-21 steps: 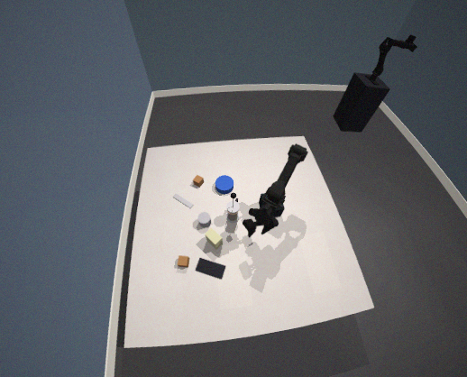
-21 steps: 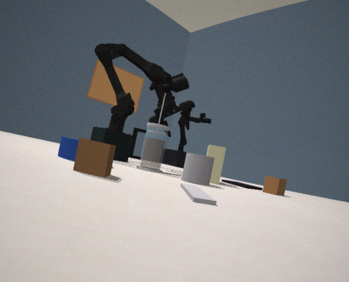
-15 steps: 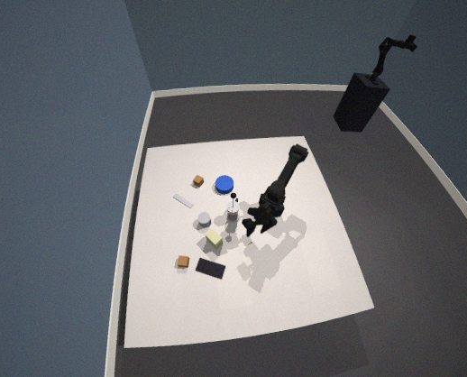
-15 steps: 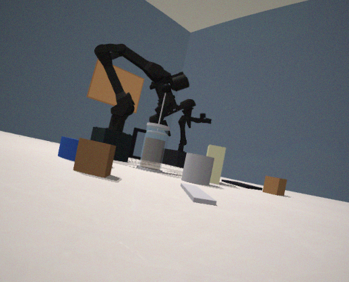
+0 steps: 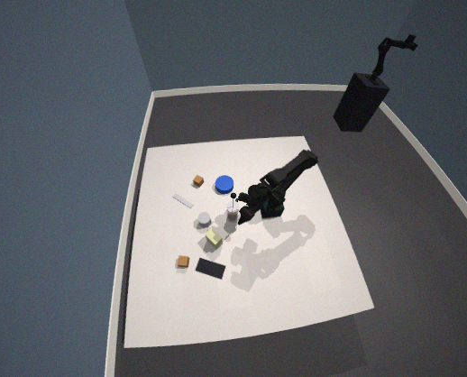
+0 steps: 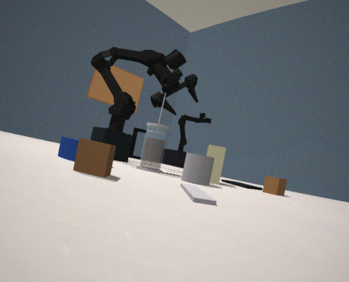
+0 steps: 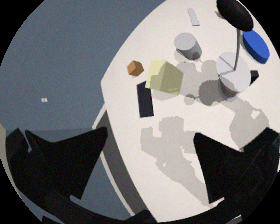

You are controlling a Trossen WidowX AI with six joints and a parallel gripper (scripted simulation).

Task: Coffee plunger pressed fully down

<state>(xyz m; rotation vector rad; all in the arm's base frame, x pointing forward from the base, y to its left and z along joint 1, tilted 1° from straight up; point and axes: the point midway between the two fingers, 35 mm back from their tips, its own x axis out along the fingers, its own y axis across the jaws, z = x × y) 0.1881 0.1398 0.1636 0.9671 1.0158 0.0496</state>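
Note:
The coffee press (image 5: 232,212) (image 6: 153,152) (image 7: 234,80) is a clear cylinder with a pale lid and grey-brown contents, standing upright. Its thin plunger rod (image 6: 162,109) (image 7: 238,47) stands far out above the lid. The black knob (image 5: 233,195) (image 7: 235,14) is on top; in the exterior view it cannot be told apart from the black gripper. My gripper (image 5: 241,210) (image 6: 186,108) (image 7: 152,135) is open and empty, tilted, above lid height. In the wrist view the knob is at the upper right, outside the gap between the fingers.
A grey cylinder (image 5: 204,219) (image 6: 197,168) (image 7: 185,44) and a yellow block (image 5: 214,237) (image 6: 217,163) (image 7: 163,77) stand near the press. A blue disc (image 5: 224,184) (image 7: 256,46), orange-brown cubes (image 5: 198,180) (image 5: 183,261), a light bar (image 5: 182,200) and a dark flat slab (image 5: 210,268) lie around.

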